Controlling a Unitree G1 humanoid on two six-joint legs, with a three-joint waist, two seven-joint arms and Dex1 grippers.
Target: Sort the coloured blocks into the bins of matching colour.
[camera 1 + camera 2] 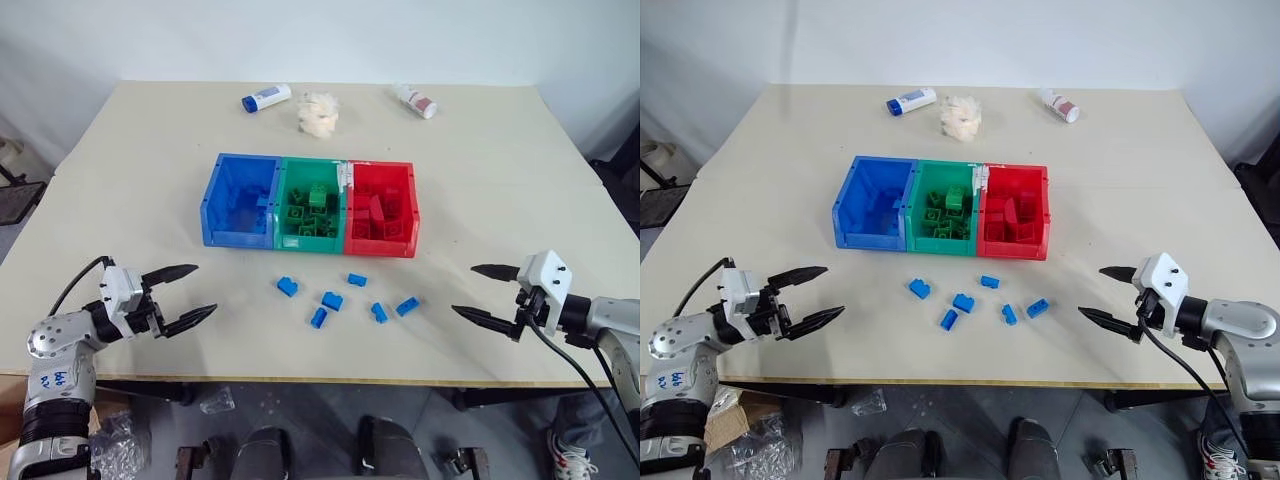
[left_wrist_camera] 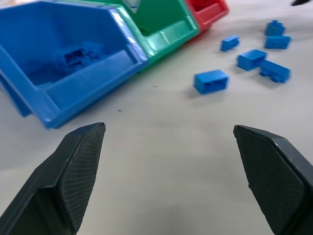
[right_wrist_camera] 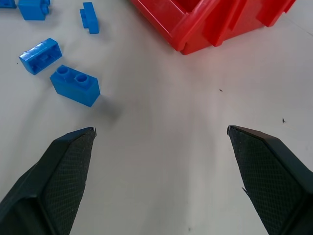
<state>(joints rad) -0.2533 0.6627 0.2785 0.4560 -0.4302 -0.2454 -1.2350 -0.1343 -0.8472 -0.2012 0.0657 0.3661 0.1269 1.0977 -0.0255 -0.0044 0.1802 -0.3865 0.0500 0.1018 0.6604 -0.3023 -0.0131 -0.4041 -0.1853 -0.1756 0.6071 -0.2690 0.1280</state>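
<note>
Beige table (image 1: 150, 160) before a white wall, head view: three joined bins sit mid-table, blue bin (image 1: 238, 200) on the robot's left, green bin (image 1: 311, 207) in the middle, red bin (image 1: 381, 209) on the right. Green bricks lie in the green bin, red bricks in the red. Six blue bricks lie scattered on the table just in front of the bins: one (image 1: 288, 287), one (image 1: 357, 279), one (image 1: 332, 300), one (image 1: 318, 318), one (image 1: 379, 312), one (image 1: 407, 306). Left gripper (image 1: 188, 295) hovers near the front left edge, fingers spread wide, empty, aimed inward; the bricks lie well apart to its right. Right gripper (image 1: 482, 292) hovers near the front right edge, likewise wide open and empty; the nearest brick lies apart to its left. Two small bottles (image 1: 266, 98) (image 1: 416, 101) and a crumpled white wad (image 1: 319, 112) lie at the far edge.

Left wrist view: fingers (image 2: 80, 161) wide apart over bare table, nothing between them. Blue bin (image 2: 73, 63) is ahead; bricks (image 2: 211, 81) lie beyond.

Right wrist view: fingers (image 3: 68, 166) wide apart, nothing held. Nearest brick (image 3: 75, 85) lies just beyond one fingertip, not touching; red bin (image 3: 205, 24) is further ahead.
</note>
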